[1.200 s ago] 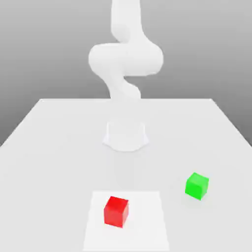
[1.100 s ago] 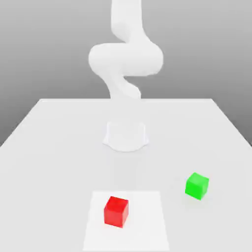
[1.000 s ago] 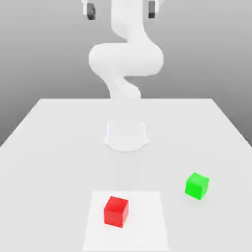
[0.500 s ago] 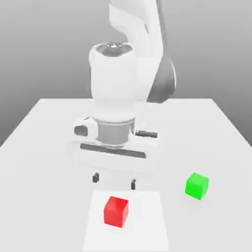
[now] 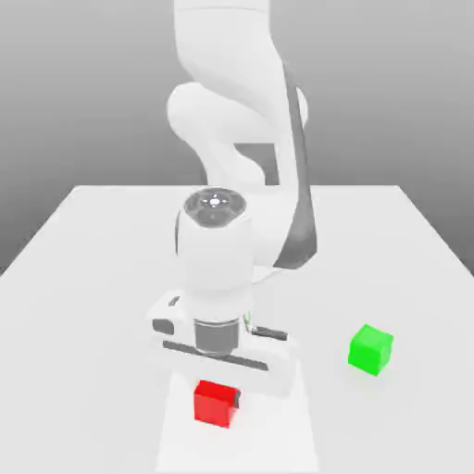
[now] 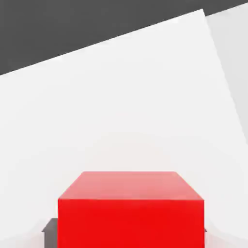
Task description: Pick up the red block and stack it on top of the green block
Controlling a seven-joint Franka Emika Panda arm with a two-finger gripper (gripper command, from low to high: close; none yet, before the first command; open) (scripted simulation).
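Red cube block (image 5: 215, 405) sat betw. two-finger gripper (image 5: 218, 400) pads (grip unclear, can't tell), green cube block (image 5: 370, 349) well apart.

Exterior view facing the arm across the table (image 5: 93, 241); hand view close above the shared red block (image 5: 215, 403).

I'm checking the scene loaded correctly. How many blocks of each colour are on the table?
Red block: 1
Green block: 1
Total: 2 blocks
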